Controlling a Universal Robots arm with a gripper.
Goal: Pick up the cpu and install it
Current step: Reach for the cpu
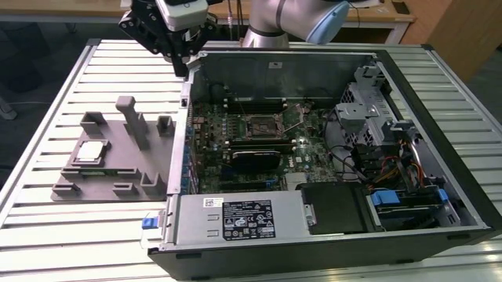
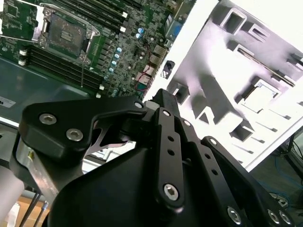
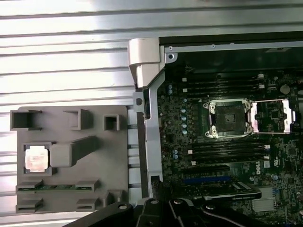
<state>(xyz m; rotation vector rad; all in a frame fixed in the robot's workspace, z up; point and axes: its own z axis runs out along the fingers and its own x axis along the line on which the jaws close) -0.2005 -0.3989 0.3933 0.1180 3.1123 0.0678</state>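
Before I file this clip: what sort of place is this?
Probably a robotics lab or workbench for PC assembly trials. An open computer case lies on a slatted metal table, a grey fixture beside it holds the cpu, and a robot arm rises at the table's far side.

A robotics lab workbench — slatted metal table point(image 1: 63, 247), opened computer case point(image 1: 274, 73), grey fixture plate point(image 1: 110, 158).

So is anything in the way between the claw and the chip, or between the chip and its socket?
Nothing covers the cpu; the gripper hangs over a corner of the case. A tall fixture post stands beside the cpu. The case's side wall rises between cpu and socket, which lies open.
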